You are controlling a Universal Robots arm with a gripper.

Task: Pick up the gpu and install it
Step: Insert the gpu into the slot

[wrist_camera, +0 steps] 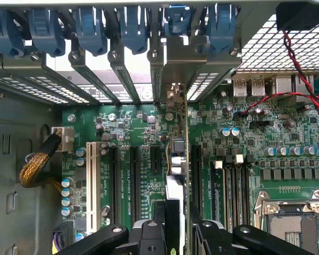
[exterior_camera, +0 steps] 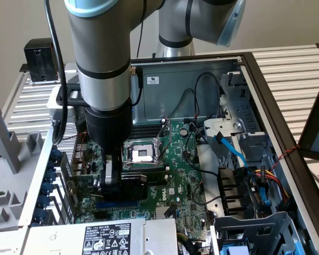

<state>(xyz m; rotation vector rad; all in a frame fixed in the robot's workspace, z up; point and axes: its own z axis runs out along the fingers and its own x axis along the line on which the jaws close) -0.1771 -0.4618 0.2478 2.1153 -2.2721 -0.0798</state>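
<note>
My gripper is shut on the gpu, whose black shroud pokes out sideways just above the motherboard, below the CPU socket. In the wrist view the gpu stands on edge between my fingers, running along the black expansion slots. Its silver end bracket is at the case's rear wall, among the slot covers. Whether the card's edge sits in a slot I cannot tell.
Blue retaining clips line the rear slot openings. A power supply lies at the case's near edge, and a drive cage with blue and coloured cables stands at the exterior view's right. A red-black twisted wire crosses the motherboard.
</note>
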